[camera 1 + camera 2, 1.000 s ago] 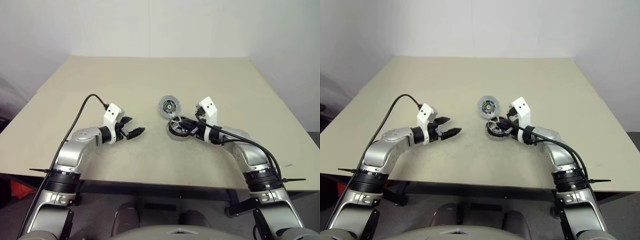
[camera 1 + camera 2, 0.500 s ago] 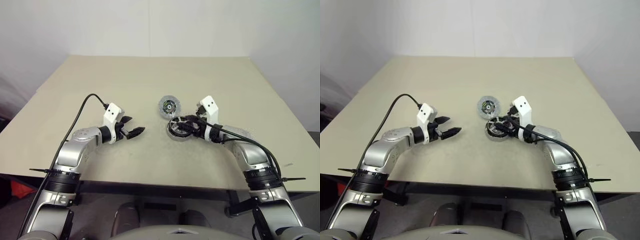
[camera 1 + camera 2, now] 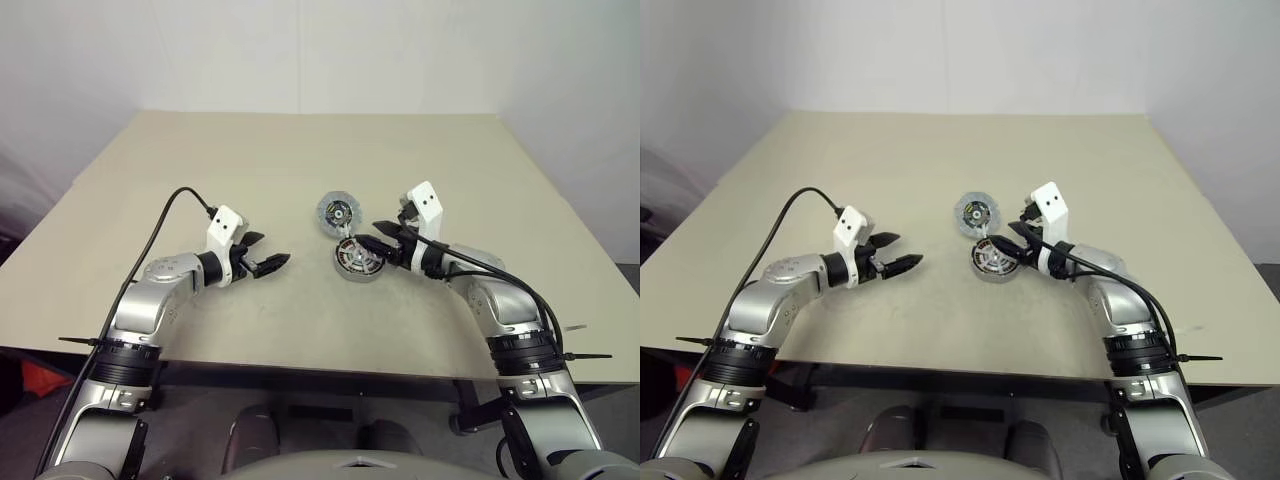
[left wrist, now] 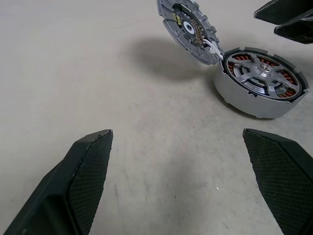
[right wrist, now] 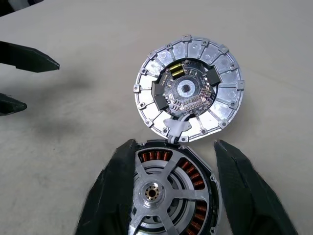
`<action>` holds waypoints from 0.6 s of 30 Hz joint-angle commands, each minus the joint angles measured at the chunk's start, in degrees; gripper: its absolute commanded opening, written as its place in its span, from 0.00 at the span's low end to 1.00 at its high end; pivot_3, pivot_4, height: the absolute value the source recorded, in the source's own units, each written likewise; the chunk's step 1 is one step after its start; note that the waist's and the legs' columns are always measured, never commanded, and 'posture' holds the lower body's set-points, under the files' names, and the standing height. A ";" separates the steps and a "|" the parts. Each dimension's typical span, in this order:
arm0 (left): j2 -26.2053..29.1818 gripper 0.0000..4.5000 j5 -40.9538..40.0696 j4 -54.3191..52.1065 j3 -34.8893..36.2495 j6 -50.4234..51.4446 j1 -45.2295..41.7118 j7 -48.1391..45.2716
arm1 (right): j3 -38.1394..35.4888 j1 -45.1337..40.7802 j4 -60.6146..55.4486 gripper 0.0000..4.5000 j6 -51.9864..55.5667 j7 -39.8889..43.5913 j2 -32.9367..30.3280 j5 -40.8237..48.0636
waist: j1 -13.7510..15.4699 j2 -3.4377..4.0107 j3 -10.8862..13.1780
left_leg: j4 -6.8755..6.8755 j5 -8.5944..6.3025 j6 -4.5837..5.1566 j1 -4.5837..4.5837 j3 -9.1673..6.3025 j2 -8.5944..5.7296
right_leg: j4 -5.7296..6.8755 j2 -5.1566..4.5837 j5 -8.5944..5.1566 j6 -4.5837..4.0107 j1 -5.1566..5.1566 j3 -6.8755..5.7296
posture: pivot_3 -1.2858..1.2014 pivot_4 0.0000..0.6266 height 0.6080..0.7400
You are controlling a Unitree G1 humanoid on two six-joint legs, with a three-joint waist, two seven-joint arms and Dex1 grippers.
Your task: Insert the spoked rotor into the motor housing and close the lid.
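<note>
The right end effector (image 3: pixel 372 238), fingers spread and empty, hovers directly over the rotor (image 3: pixel 358 260), seated mid-counter (image 3: pixel 300 150) in its housing (image 4: pixel 234 95); the hinged lid (image 3: pixel 338 211) leans open beyond. The left end effector (image 3: pixel 268 253) waits spread, well apart.

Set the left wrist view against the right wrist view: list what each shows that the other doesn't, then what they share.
Left wrist view's own: the grey outer side wall of the spoked rotor, seen from the side past the left pincer, fingers wide open. Right wrist view's own: the rotor's hub and dark centre hole from above, framed by the open right pincer. Shared: the rotor lying on the table, the motor housing tilted up at its edge with its yellow parts showing, and the opposite pincer.
</note>
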 commanded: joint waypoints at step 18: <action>0.91 1.00 -0.07 -1.74 1.48 -0.77 -0.52 0.55 | 0.74 1.43 5.44 0.00 -6.71 -0.51 1.16 -3.98 | -0.06 -0.17 -0.10 | 0.02 0.00 -0.01 0.11 0.00 0.00 | 0.01 0.00 0.00 0.01 0.09 0.01 | 0.52 0.00 1.00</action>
